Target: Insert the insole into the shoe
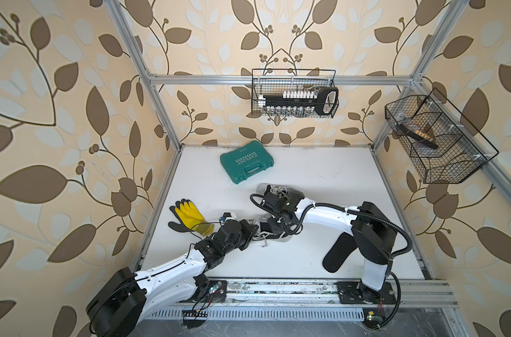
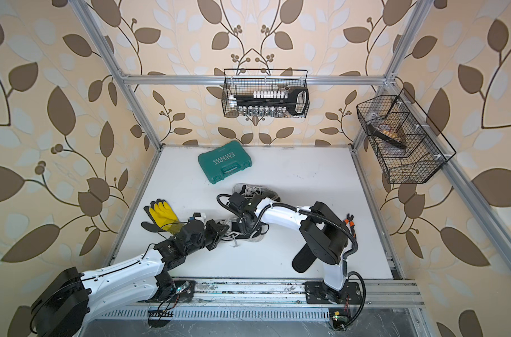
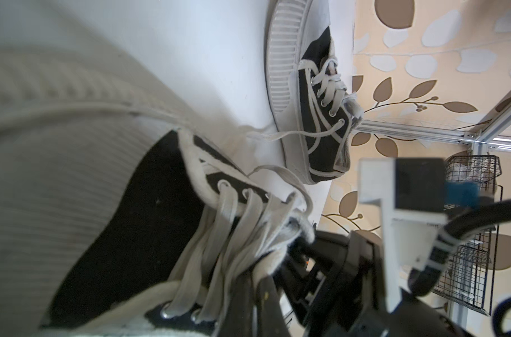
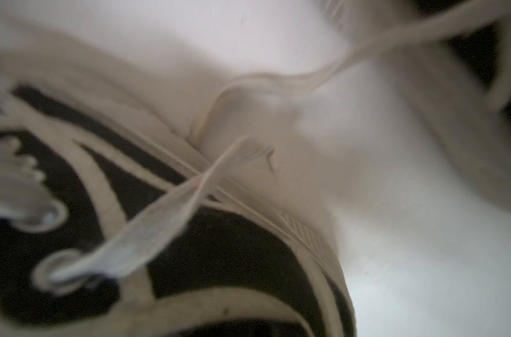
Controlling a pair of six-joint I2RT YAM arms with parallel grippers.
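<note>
While both arms meet over the near black canvas sneaker with a ribbed white sole [image 1: 277, 237], lying about mid-table, I see the flat black foam insole [image 1: 337, 253] resting on the white table [image 1: 307, 175]. It is well apart from that sneaker, beside the right arm's base, and neither gripper touches it. The left gripper [image 1: 253, 230] is clenched at the sneaker's laced side. In its wrist view the white laces [image 3: 229, 210] and the tongue drape right against its dark fingers, but I cannot tell whether any fabric is pinched. The right gripper [image 1: 272, 226] is clenched as well, low over the same sneaker. Its wrist view is a blur of black canvas and one loose lace, so I cannot tell what it grasps, if anything. A second matching sneaker [image 1: 286, 191] stands upright just behind, toward the back wall. Further back sits a teal plastic tool case [image 1: 246, 162], and a yellow and black rubber glove [image 1: 188, 217] lies at the table's left side.
</note>
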